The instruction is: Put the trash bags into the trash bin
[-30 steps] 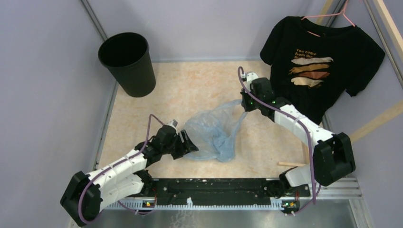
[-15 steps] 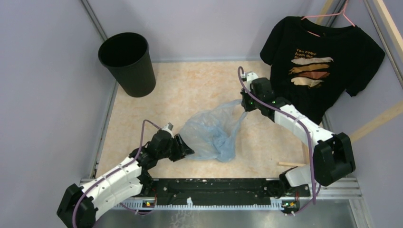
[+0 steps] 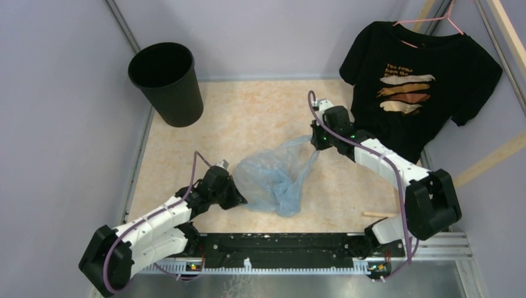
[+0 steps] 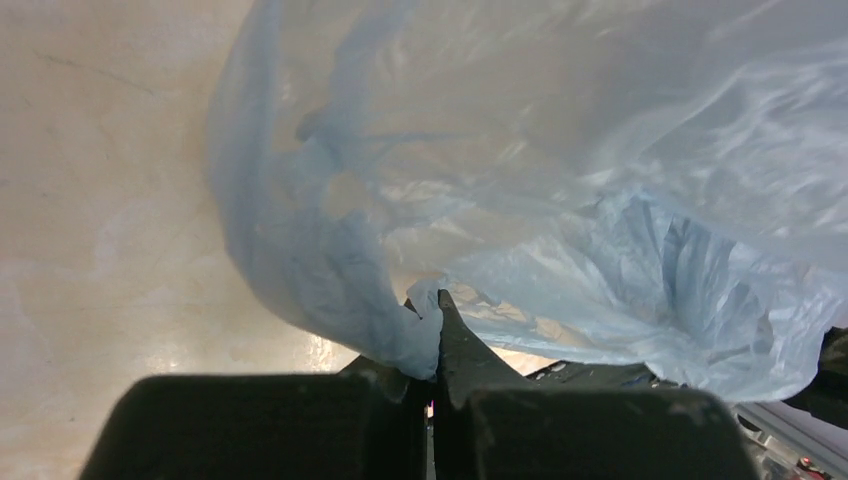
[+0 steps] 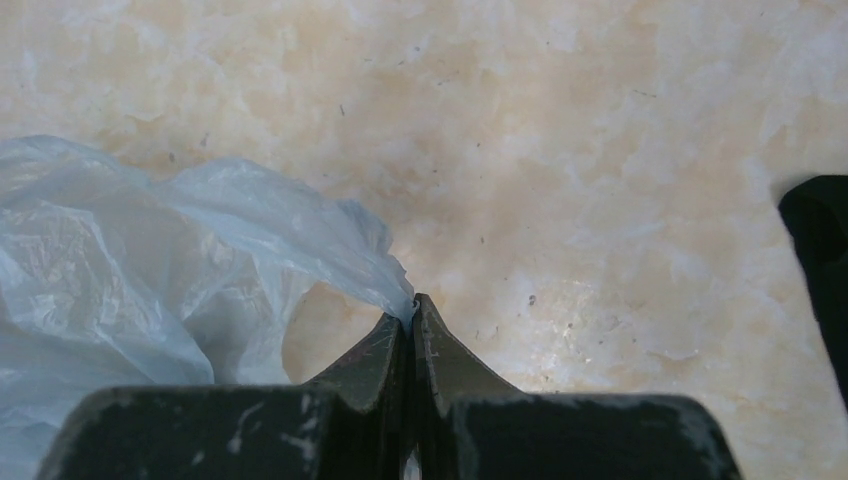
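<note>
Your left gripper [image 3: 236,194] has its fingers pressed together on a fold of the light-blue trash bag [image 3: 273,180], at the bag's 8 o'clock edge. Your right gripper [image 3: 317,141] pinches a thin corner of the film at the bag's 2 o'clock. The bag is crumpled between them, mid-table [image 3: 248,112]. The trash bin [image 3: 167,84] stands upright at the table's 10 o'clock corner, well apart from the bag. A black T-shirt [image 3: 422,81] hangs at 2 o'clock.
</note>
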### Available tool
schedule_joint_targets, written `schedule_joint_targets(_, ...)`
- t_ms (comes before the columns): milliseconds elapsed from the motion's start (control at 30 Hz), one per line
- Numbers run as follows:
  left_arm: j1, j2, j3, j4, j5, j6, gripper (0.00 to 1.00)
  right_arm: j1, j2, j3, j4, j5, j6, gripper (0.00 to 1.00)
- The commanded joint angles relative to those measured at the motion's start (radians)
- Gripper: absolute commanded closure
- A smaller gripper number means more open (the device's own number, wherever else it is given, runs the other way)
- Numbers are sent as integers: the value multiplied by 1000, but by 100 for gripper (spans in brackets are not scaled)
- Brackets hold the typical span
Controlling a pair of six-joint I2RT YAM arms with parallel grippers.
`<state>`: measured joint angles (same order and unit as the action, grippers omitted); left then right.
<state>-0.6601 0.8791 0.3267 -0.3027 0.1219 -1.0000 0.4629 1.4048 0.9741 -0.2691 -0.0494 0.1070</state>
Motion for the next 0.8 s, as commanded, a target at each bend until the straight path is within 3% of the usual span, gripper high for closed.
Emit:
schedule_joint_targets(0, 89, 137, 169, 9, 7, 141, 100, -6, 110, 49, 55, 12, 70, 100)
schedule_joint_targets(100, 287, 323, 394, -3, 168, 278, 100, -36, 248, 297, -70, 3, 93, 100)
schedule_joint_targets(200, 438, 541, 841, -186, 368, 385, 100, -52, 354, 689, -278, 26, 77, 100)
schedule_joint_targets(300, 441, 600, 1322, -349, 375, 448, 100, -48, 358, 1066, -405, 42, 54, 100)
schedule_joint_targets(367, 415, 519, 1464, -276, 372, 499, 100, -13, 307, 1230, -422, 30, 3, 100)
schedule_joint_targets(400, 397, 454, 1444, -202, 350, 519, 100, 28, 253, 1229, -375, 41, -46, 100)
schedule_joint_targets(467, 380, 316, 1295, -70, 246, 532, 100, 153, 61, 1028, -159, 46, -178, 100)
schedule_joint_targets(533, 379, 208, 1100, 1, 141, 541, 100, 206, -126, 659, 163, 24, -239, 100)
schedule_joint_targets(600, 382, 188, 930, -63, 74, 549, 100, 205, -233, 311, 457, 76, -197, 100)
schedule_joint_targets(667, 383, 253, 782, -173, 36, 523, 100, 193, -210, 103, 526, 126, -163, 100)
schedule_joint_targets(767, 396, 332, 579, -237, 111, 472, 100, 193, -114, -61, 443, 43, -76, 100)
